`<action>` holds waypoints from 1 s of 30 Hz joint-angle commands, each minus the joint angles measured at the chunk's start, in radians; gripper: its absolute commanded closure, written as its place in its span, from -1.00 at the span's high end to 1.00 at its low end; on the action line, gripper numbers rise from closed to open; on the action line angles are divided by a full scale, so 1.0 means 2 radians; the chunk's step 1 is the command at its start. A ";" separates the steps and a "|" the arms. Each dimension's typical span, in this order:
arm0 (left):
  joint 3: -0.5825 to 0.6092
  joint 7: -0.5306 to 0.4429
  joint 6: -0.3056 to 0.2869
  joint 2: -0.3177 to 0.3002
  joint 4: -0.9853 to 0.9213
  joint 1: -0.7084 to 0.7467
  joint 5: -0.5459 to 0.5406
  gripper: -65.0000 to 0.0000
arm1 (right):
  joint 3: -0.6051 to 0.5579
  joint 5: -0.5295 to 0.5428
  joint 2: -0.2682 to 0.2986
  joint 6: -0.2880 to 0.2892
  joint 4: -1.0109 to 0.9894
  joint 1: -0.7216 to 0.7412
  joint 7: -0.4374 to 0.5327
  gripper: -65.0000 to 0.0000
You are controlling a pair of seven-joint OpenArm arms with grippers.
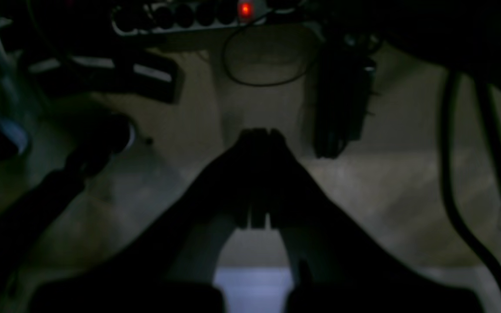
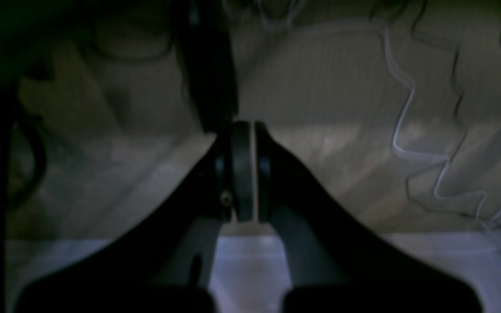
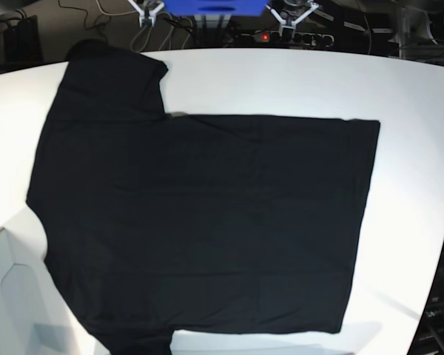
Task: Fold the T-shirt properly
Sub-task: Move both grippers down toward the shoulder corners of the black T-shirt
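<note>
The black T-shirt point(image 3: 200, 222) lies spread flat on the white table point(image 3: 281, 74) in the base view, plain side up, with no print or tag showing. One sleeve point(image 3: 115, 74) points to the back left, and the hem point(image 3: 366, 222) is at the right. My left gripper shows at the top edge of the base view. In the left wrist view my left gripper point(image 1: 259, 134) is shut and empty, hanging over the floor beyond the table edge. In the right wrist view my right gripper point(image 2: 244, 128) is also shut and empty over the floor. The shirt shows in neither wrist view.
A power strip with a red light point(image 1: 245, 8) lies on the floor behind the table; it also shows in the base view point(image 3: 265, 35). Black cables point(image 1: 450, 174) and a white cable point(image 2: 400, 130) trail there. A blue box point(image 3: 214, 6) stands at the back.
</note>
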 commanded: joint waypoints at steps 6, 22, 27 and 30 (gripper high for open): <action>-0.002 0.024 0.003 -0.036 0.137 0.086 -0.001 -1.00 | 0.000 0.004 0.000 0.006 0.155 -0.092 -0.002 -1.00; -0.003 0.022 0.007 -0.170 0.446 0.272 -0.179 -1.00 | 0.001 0.004 0.023 0.006 0.490 -0.286 -0.002 -1.00; -0.055 0.022 0.004 -0.183 0.512 0.310 -0.207 -1.00 | 0.004 0.004 0.041 0.006 0.589 -0.324 -0.003 -1.00; -0.097 0.022 0.004 -0.173 0.559 0.327 -0.205 -1.00 | 0.004 0.002 0.042 0.006 0.633 -0.339 -0.003 -1.00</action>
